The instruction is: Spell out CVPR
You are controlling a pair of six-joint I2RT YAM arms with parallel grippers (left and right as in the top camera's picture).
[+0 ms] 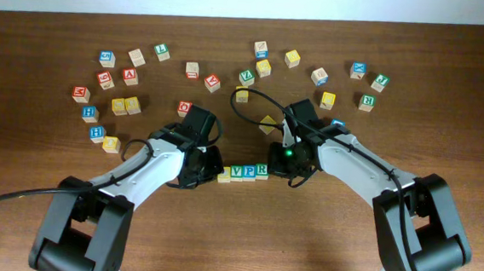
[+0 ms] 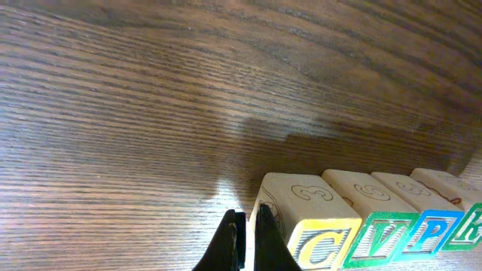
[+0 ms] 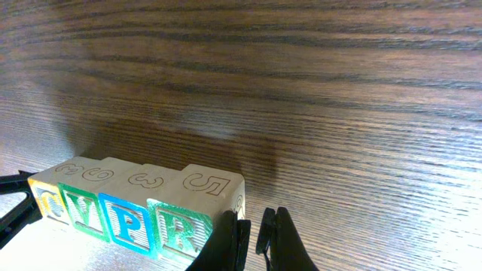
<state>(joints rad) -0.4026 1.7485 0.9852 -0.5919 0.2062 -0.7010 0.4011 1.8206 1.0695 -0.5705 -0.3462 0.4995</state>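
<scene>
Nearest the robot, both arms reach in toward mid-tabletop [image 1: 36, 155].

Left gripper [image 2: 248, 242]: fingers nearly together, nothing between them, tips down at the tabletop. It sits just beside the left end of the block row, and one finger looks to be touching the side of the C block [image 2: 325, 242].

Right gripper [image 3: 254, 242]: fingers drawn nearly together with only a thin slit between, holding nothing. It sits at the row's right end, with one finger against the R block [image 3: 181, 233].

Between the two grippers is the row: C block, V block [image 2: 384, 237], P block [image 3: 126, 222], R block. They stand side by side, touching, in a slightly slanted line, with the letter faces up.

Just beyond the row a yellow block [image 1: 267, 124] lies alone, turned diamond-wise.

Farther back, loose letter blocks [image 1: 136, 57] are scattered in a wide band across the tabletop, well apart from the row.
</scene>
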